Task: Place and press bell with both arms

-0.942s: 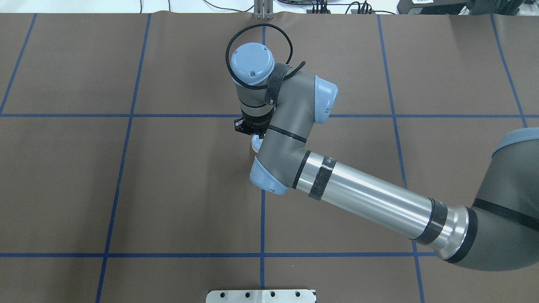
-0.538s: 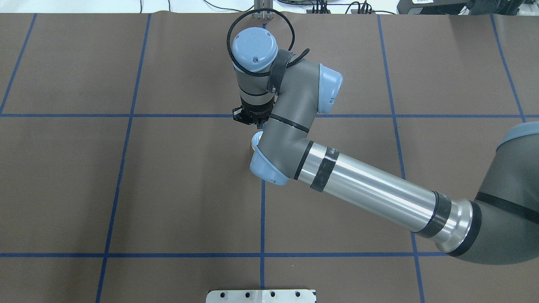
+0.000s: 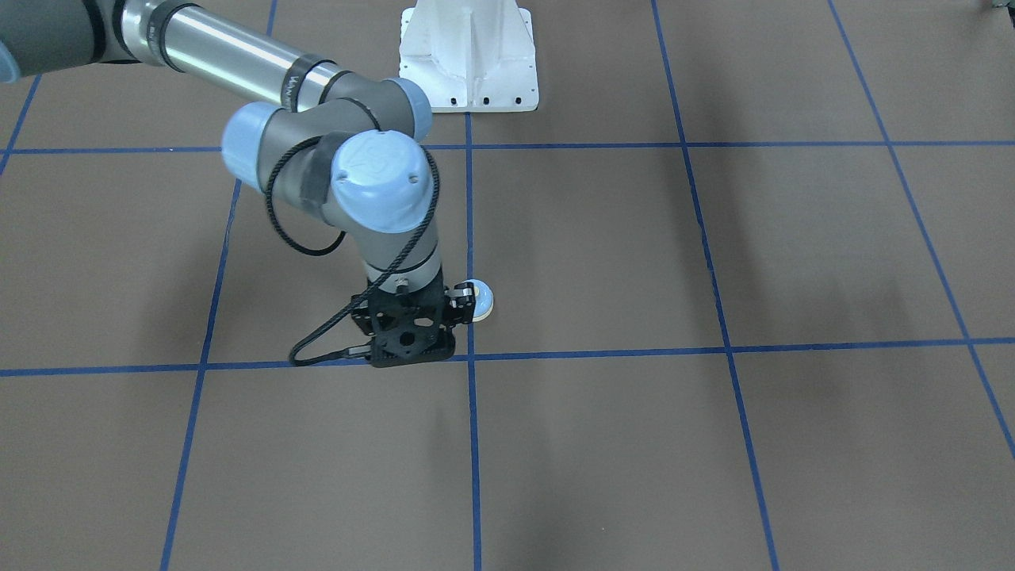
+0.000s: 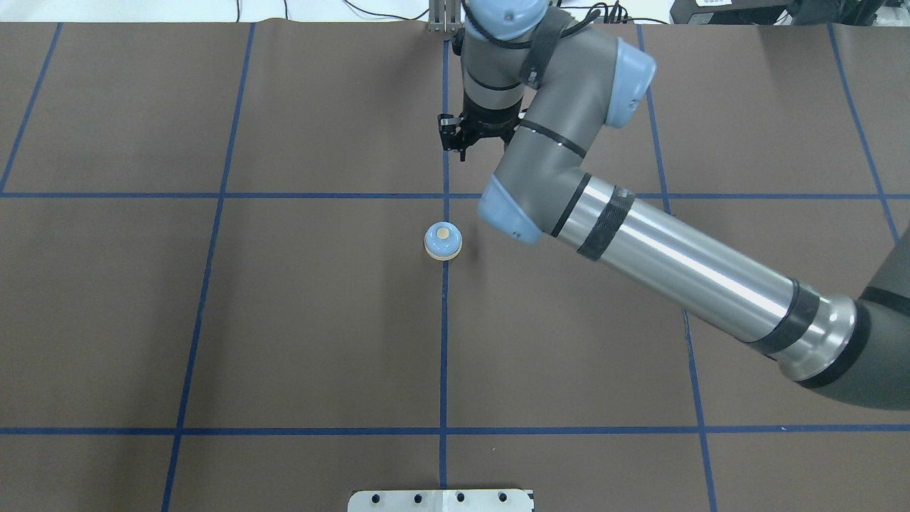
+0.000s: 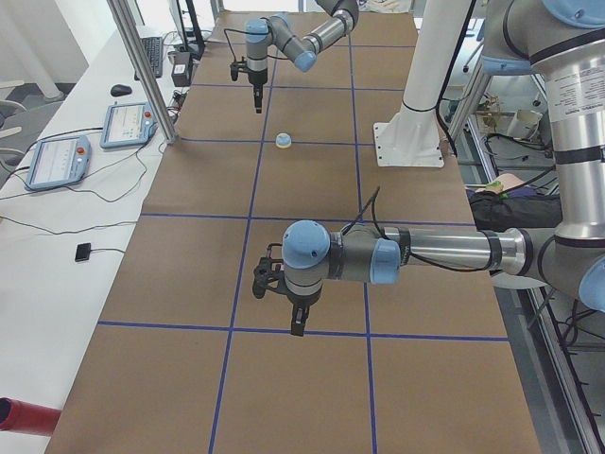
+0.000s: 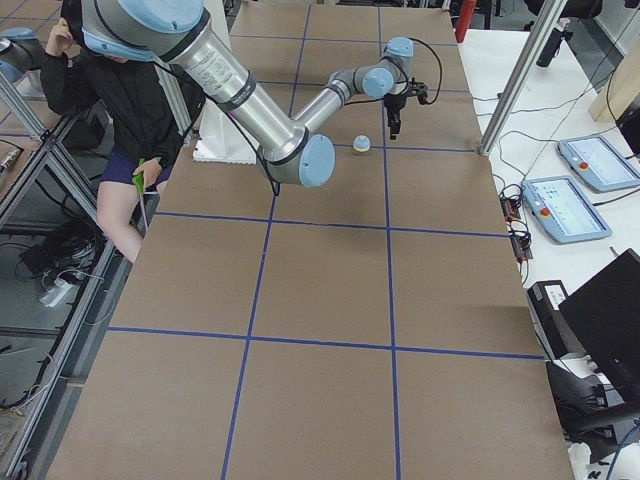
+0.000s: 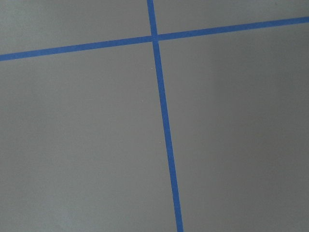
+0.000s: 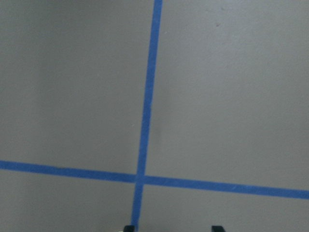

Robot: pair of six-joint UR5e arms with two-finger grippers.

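Sitting upright at the middle of the surface, on a blue tape line: bell, now clear of both grippers. Right fingers spread, empty, raised clear toward the far edge. Left fingers: state can't tell.

Behind my matt black right gripper I see a polished metal forearm tube, and beneath it a matt, paper-like table cover.

Right arm enters top-left, wrist pointing down. Right gripper hangs beside a blue tape crossing, black cable looped around the wrist. Bell sits on the brown table, partly hidden behind the gripper body; no contact. White pedestal at top.
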